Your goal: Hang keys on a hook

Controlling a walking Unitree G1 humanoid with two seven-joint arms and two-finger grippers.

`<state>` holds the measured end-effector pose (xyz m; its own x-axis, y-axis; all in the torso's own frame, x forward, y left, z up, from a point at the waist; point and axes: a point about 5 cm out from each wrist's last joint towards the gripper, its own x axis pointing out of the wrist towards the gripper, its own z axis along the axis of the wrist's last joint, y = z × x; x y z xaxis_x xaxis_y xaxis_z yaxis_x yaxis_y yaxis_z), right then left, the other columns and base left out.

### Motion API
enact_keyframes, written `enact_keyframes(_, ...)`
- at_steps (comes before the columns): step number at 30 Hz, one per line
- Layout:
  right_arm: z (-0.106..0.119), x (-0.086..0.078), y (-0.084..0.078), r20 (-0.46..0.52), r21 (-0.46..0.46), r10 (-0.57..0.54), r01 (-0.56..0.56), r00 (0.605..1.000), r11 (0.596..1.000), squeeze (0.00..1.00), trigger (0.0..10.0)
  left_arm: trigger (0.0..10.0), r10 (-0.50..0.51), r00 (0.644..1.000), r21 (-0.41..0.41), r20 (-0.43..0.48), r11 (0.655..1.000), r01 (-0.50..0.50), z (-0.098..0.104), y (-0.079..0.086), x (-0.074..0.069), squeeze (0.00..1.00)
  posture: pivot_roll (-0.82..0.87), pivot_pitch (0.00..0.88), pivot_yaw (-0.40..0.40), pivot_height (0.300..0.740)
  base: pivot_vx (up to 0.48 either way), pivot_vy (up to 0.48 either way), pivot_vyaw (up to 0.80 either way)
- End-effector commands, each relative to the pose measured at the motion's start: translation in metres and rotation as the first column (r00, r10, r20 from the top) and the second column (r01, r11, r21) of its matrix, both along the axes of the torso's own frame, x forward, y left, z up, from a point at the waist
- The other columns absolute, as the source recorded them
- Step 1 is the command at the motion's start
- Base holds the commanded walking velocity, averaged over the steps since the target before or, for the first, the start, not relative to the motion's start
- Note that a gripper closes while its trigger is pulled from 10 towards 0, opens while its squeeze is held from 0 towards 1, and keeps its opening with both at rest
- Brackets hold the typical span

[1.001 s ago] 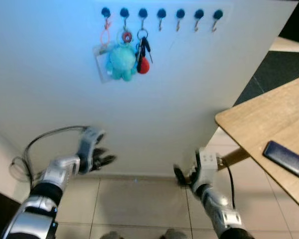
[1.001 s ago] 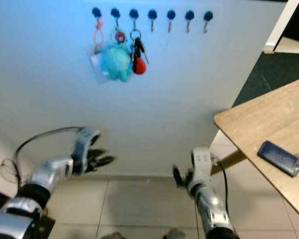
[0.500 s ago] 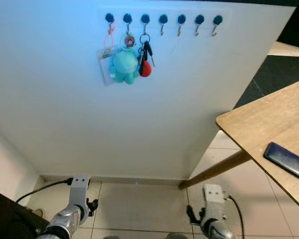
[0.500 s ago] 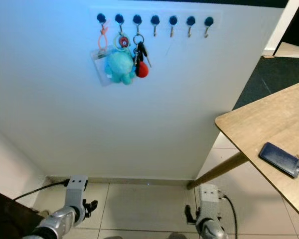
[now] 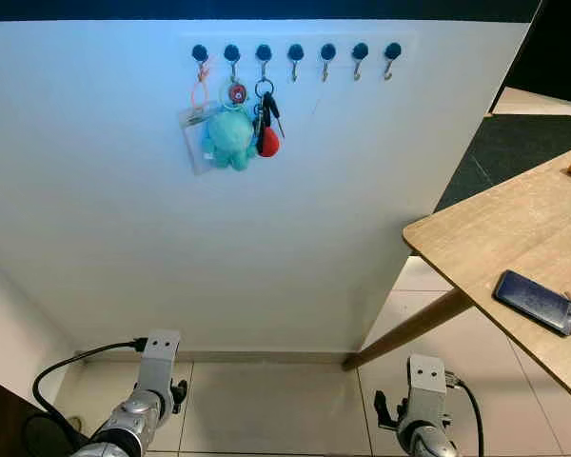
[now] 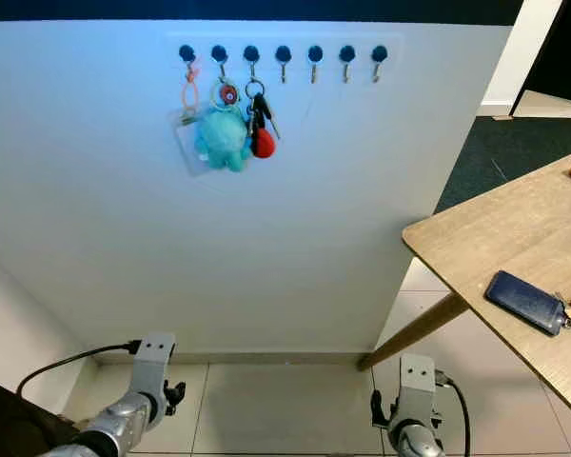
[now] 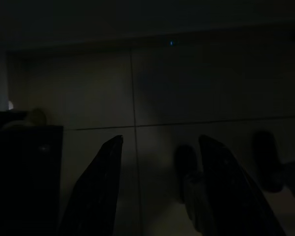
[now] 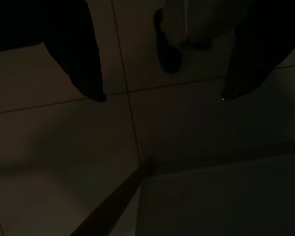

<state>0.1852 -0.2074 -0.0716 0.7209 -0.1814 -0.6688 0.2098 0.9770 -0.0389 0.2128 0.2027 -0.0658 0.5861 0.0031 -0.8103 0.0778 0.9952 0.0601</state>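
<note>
Wall: white panel (image 5: 266,209) standing on a pale tiled floor (image 5: 266,419), with a dark strip along its top edge.
Hooks: row of seven dark-knobbed hooks (image 5: 295,53) near the panel's top; the four rightmost are bare.
Hung items: orange loop with a clear card holder (image 5: 196,143) on the first hook, teal plush toy (image 5: 230,138) on the second, keys (image 5: 266,119) with a red fob on the third, just beside the plush.
Counter: wooden counter (image 5: 495,248) at the right, carrying a dark blue case with keys attached and something small at its edge, too small to tell.
Left claw: left claw (image 7: 160,187) low over the floor tiles, fingers spread apart and grasping nothing.
Right claw: right claw (image 8: 162,96) also low, pointed down at the tiles, fingers parted, nothing between them.
</note>
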Motion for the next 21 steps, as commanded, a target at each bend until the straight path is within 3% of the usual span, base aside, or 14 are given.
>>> enact_keyframes(1, 0.001, 0.002, -0.001, 0.008, -0.007, 0.008, -0.008, 1.000, 1.000, 0.00, 10.0, 10.0, -0.006, 1.000, 0.013, 0.001, 1.000, 0.006, -0.001, -0.004, 0.000, 0.00, 0.00, 0.000, 0.005, 0.740, 0.000, 0.000, 0.00)
enact_keyframes(10, 0.009, 0.016, -0.002, 0.052, -0.038, 0.091, -0.089, 0.995, 0.995, 0.00, 10.0, 10.0, 0.001, 1.000, 0.031, 0.001, 1.000, -0.001, -0.003, -0.004, -0.004, 0.00, 0.02, 0.000, -0.030, 0.740, 0.000, 0.000, 0.00)
enact_keyframes(12, 0.011, 0.021, 0.004, 0.061, 0.020, 0.156, -0.157, 0.986, 0.987, 0.00, 10.0, 10.0, -0.031, 0.999, 0.004, 0.016, 0.999, 0.031, -0.002, -0.008, -0.002, 0.00, 0.03, 0.000, -0.043, 0.740, 0.000, 0.000, 0.00)
enact_keyframes(14, 0.011, 0.022, 0.004, 0.063, 0.039, 0.163, -0.165, 0.985, 0.985, 0.00, 10.0, 10.0, -0.037, 0.999, -0.045, 0.020, 0.998, 0.038, -0.003, -0.013, -0.002, 0.00, 0.04, 0.000, -0.046, 0.740, 0.000, 0.000, 0.00)
enact_keyframes(18, 0.009, 0.021, 0.007, 0.057, 0.041, 0.152, -0.154, 0.987, 0.987, 0.00, 10.0, 10.0, -0.061, 0.996, -0.002, 0.061, 0.998, 0.061, -0.001, -0.014, -0.001, 0.00, 0.05, 0.006, -0.053, 0.740, 0.000, 0.000, 0.00)
enact_keyframes(21, 0.004, 0.013, 0.010, 0.039, 0.069, 0.131, -0.134, 0.991, 0.989, 0.00, 10.0, 10.0, -0.031, 0.995, -0.035, 0.097, 0.999, 0.034, 0.000, -0.016, 0.000, 0.00, 0.05, 0.012, -0.068, 0.740, 0.000, 0.000, 0.00)
